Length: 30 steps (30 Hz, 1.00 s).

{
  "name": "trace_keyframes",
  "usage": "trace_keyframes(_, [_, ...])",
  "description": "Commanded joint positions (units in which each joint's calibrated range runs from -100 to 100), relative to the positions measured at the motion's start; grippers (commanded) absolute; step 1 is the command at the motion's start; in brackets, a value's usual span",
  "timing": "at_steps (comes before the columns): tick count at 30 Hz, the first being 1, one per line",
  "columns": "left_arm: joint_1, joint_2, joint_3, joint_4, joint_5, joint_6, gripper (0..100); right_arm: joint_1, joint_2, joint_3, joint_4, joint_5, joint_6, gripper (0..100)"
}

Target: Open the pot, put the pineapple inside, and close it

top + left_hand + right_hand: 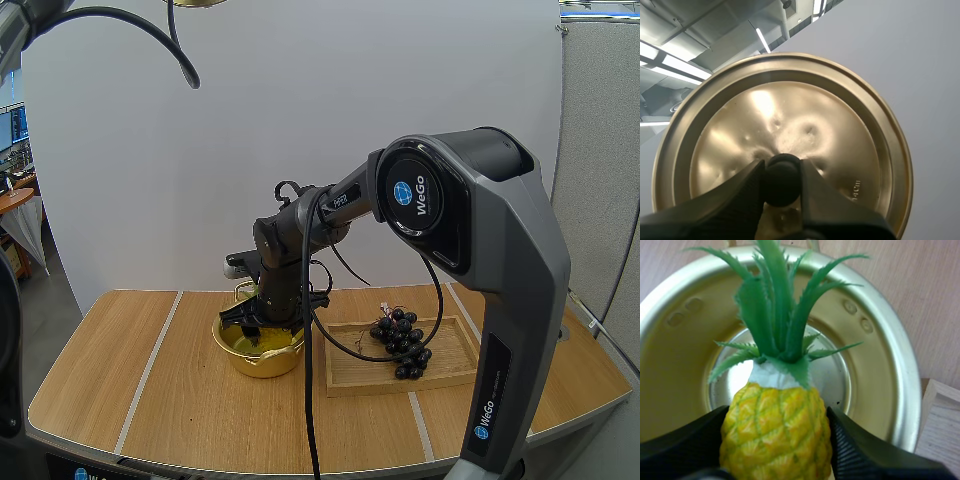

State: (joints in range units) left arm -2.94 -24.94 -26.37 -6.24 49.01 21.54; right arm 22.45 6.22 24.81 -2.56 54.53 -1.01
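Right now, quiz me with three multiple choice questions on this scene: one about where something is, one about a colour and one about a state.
1. Where is the pineapple?
A. held over the open pot
B. lying flat beside it
C. sealed inside it

2. What colour are the grapes?
A. green
B. dark purple-black
C. red

3. The left claw is:
A. open and empty
B. shut on nothing
C. shut on the lid, at its knob

Answers:
1 A: the right claw pinches the pineapple above the pot's bare inside.
2 B: the bunch looks almost black.
3 C: both fingers clamp the dark knob, with the lid raised.
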Motion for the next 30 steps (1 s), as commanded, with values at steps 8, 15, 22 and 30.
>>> trace_keyframes(8, [-0.19, -0.4, -0.5, 0.5, -2.6, -0.5, 0, 0.0, -0.4, -0.4, 1.0, 2.0, -0.5, 37])
trace_keyframes(15, [-0.19, -0.4, -0.5, 0.5, -2.6, -0.5, 0, 0.0, -0.6, -0.4, 1.0, 4.6, -0.5, 100])
trace_keyframes(22, [-0.19, -0.4, -0.5, 0.5, -2.6, -0.5, 0, 0.0, -5.0, -0.4, 1.0, 6.0, -0.5, 100])
trace_keyframes(30, [-0.19, -0.4, -0.5, 0.5, -2.6, -0.5, 0, 0.0, -18.0, 0.8, 0.4, 9.5, -0.5, 100])
